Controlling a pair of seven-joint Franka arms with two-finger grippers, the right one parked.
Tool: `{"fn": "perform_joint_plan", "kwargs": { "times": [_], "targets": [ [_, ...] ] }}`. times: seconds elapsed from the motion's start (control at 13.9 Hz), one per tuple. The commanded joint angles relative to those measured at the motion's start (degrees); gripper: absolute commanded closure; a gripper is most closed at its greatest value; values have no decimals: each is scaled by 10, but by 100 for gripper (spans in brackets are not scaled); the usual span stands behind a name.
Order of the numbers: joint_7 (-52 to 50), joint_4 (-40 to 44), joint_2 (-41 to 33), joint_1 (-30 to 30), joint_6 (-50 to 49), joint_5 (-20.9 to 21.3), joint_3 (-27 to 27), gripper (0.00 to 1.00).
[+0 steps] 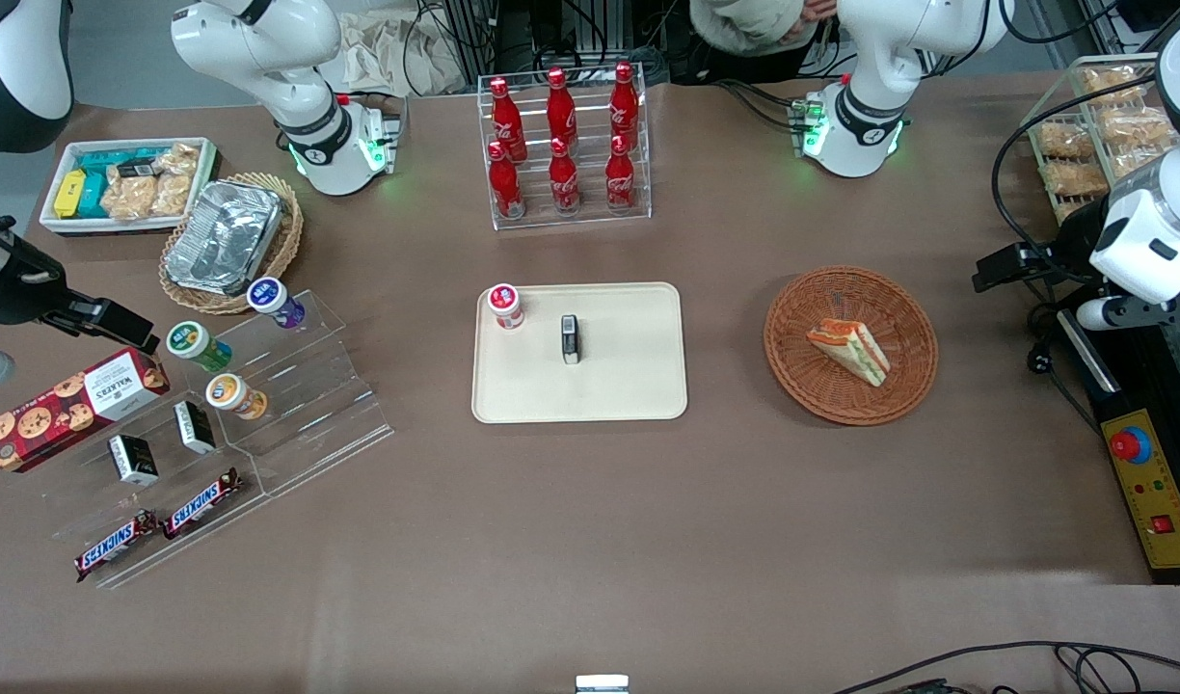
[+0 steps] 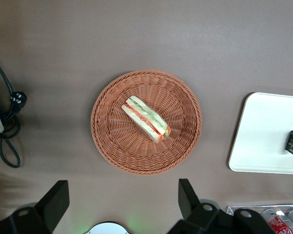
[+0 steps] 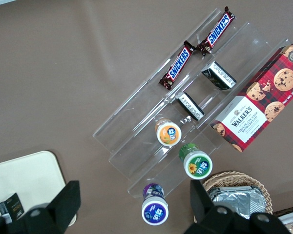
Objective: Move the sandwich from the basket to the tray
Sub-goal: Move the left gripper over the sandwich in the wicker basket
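My gripper [image 2: 122, 202] hangs wide open and empty above the table, beside the basket [image 2: 107, 136]. One sandwich [image 2: 146, 118] lies in that basket; one small black box [image 1: 571, 338] and one red-lidded cup [image 1: 504, 306] sit on the tray [image 1: 629, 386].

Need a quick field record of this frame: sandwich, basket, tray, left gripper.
sandwich: triangular pale-bread sandwich with orange and green filling, lying in the basket
basket: round reddish-brown wicker basket, beside the tray, toward the working arm's end
tray: cream rectangular plastic tray, holding a red-and-white capped cup and a small black box
gripper: left gripper, fingers open, above the table beside the basket, empty
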Motion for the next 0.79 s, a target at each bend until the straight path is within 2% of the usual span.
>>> {"fn": "perform_joint_plan", "kwargs": {
  "times": [0.0,0.43,0.72],
  "targets": [
    [-9,15,6,-5,-5,3,3,1],
    [-24,7,19,-3,-5,2,3,1],
    [-113,-98,-2,-33,87,5,4,0]
  ]
}}
